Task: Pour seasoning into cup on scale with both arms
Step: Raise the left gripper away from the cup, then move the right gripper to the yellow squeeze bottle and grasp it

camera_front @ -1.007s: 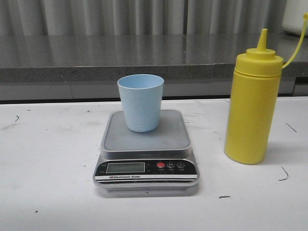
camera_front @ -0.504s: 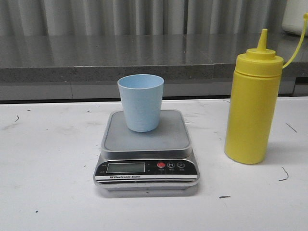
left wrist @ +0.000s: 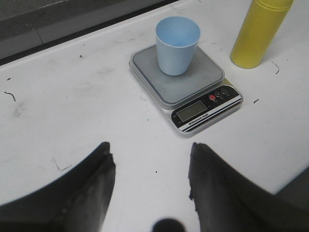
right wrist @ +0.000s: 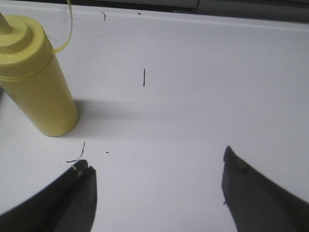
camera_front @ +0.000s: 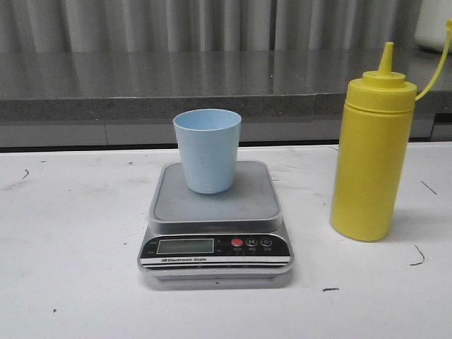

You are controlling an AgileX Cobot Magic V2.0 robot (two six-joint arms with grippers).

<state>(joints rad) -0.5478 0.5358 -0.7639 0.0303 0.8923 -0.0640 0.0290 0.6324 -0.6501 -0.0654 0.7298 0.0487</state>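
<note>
One yellow seasoning bottle (camera_front: 371, 148) stands upright on the white counter (camera_front: 70, 233), to the right of the scale (camera_front: 215, 219) and apart from it; its pointed nozzle cap (camera_front: 385, 58) is at the top, and a thin yellow tether (camera_front: 434, 63) curves up from the cap toward the right edge of the front view; nothing grips the bottle. The pale blue cup (camera_front: 207, 150) stands upright on the rear part of the scale's grey platform, mouth open upward. The scale sits flat near the middle of the counter, its black front panel with LCD display (camera_front: 185, 246) and red button (camera_front: 237, 243) facing the camera. The left claw (left wrist: 149, 183) hangs released above bare counter, its two dark fingers (left wrist: 94, 181) spread with nothing between them, the scale and cup ahead of it. The right claw (right wrist: 157, 193) is likewise released, its fingers (right wrist: 77, 193) wide apart over empty counter, the bottle standing beyond one finger; a few thin dark marks (right wrist: 144, 77) dot the white surface. Behind the counter runs a grey speckled ledge (camera_front: 141, 78).
</note>
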